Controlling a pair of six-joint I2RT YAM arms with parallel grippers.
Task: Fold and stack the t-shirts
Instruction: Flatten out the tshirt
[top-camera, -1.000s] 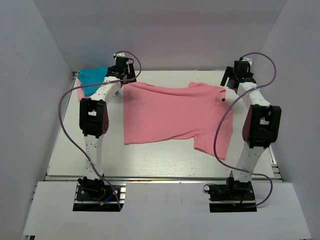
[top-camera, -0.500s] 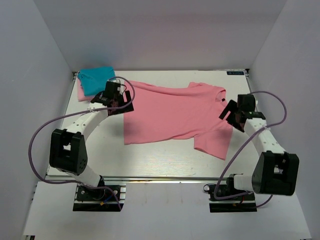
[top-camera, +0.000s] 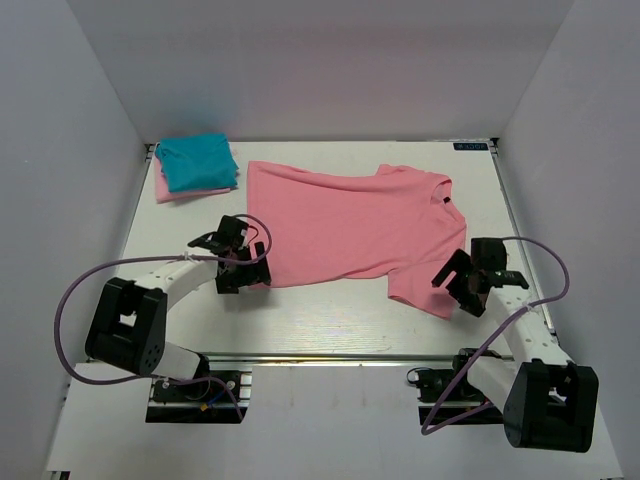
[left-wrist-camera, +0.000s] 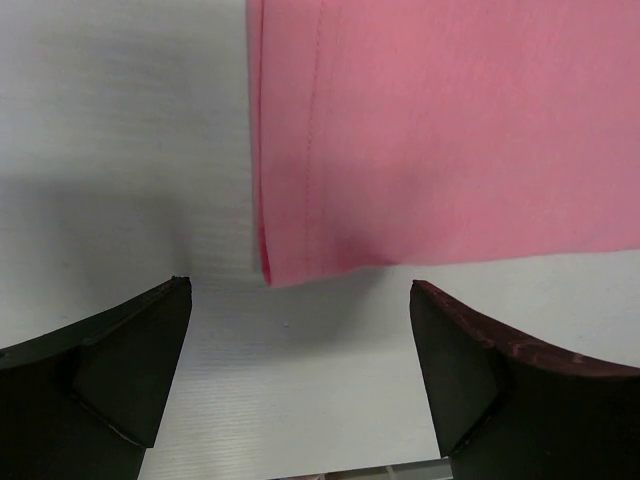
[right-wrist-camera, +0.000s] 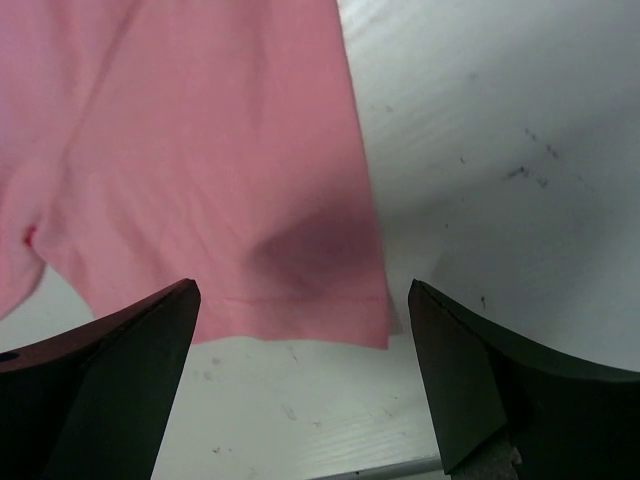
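With both sets of jaws spread wide and nothing between them, I have my left gripper (left-wrist-camera: 300, 310) hanging just short of the near hem corner of the salmon-pink t-shirt (left-wrist-camera: 450, 130). My right gripper (right-wrist-camera: 300, 320) is poised the same way at a sleeve edge. From above, the left one sits at the shirt's 8 o'clock corner and the right one at its 4 o'clock, with the shirt spread flat across the middle of the table (top-camera: 330, 320). At the table's 10 o'clock corner the teal-blue t-shirt (top-camera: 197, 162) lies folded on the pale pink t-shirt (top-camera: 172, 191). I judge the cloth light, thin and limp: it will drape and drag instead of holding shape, and may slide on the smooth table. I would pinch low at those corners, deep enough to catch both layers.
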